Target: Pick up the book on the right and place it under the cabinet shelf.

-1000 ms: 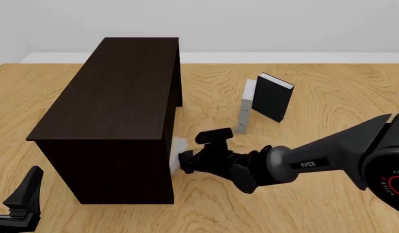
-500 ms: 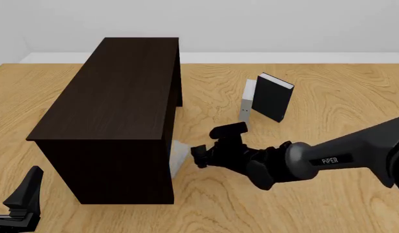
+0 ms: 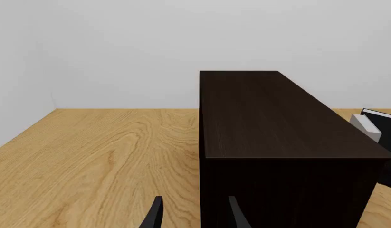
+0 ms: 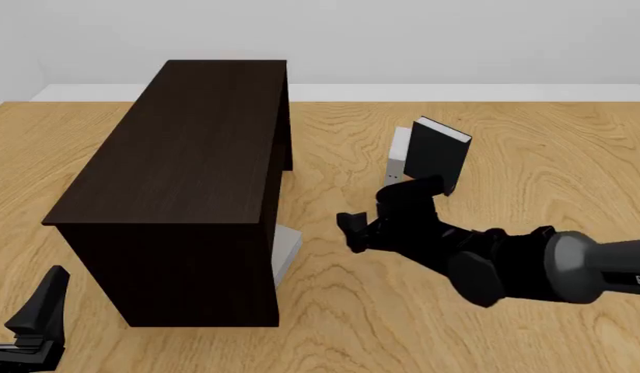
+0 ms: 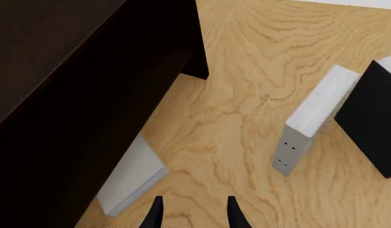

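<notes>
The very dark brown cabinet shelf (image 4: 185,155) stands left of the table's middle; it also shows in the left wrist view (image 3: 271,114) and the right wrist view (image 5: 68,71). The light-grey book (image 4: 286,247) lies flat on the table, partly under the cabinet's right side, with one corner sticking out (image 5: 128,178). My right gripper (image 4: 351,230) is open and empty, to the right of the book and apart from it. My left gripper (image 4: 34,326) is open and empty at the near left corner, in front of the cabinet.
A second pale grey book (image 4: 394,172) with small dark dots on its spine (image 5: 290,147) stands upright behind my right gripper. A black book (image 4: 436,155) with white pages stands against it. A white wall runs along the table's far edge.
My right gripper has let go of the light-grey book beside the cabinet and pulled back to the right. The book has dropped flat, partly under the cabinet. The left arm has not moved.
</notes>
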{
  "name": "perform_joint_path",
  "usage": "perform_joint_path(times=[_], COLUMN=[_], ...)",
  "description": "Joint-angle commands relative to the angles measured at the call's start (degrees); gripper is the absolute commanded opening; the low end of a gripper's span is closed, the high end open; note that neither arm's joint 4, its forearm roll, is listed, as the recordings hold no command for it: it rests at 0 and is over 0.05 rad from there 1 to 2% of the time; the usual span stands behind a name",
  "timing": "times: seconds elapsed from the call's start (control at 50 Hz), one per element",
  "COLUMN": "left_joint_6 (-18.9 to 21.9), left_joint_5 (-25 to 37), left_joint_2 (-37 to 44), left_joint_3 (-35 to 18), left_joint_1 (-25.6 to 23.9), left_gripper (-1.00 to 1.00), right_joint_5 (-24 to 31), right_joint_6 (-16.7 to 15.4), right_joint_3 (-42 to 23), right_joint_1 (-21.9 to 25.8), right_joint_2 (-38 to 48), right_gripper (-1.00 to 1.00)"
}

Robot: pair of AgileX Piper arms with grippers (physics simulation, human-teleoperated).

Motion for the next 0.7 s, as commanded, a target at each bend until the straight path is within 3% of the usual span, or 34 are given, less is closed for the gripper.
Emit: perform_joint_path(times=[0.02,0.26,0.7], left_joint_6=[0.00,0.00,0.00], left_joint_5=[0.00,0.00,0.00], left_joint_2=[0.00,0.00,0.00], left_joint_3=[0.00,0.00,0.00], left_joint_1=[0.00,0.00,0.00], left_gripper=[1.00,1.00,1.00], right_joint_5=[0.99,3.14,12.74], right_joint_6=[-2.24,-4.25,-7.66], right_joint_3=[3.92,7.32,9.25], right_joint_1=[-2.35,-4.56,-7.90], right_joint_2=[-8.60,-16.72,-34.93], right_gripper=[1.00,1.00,1.00])
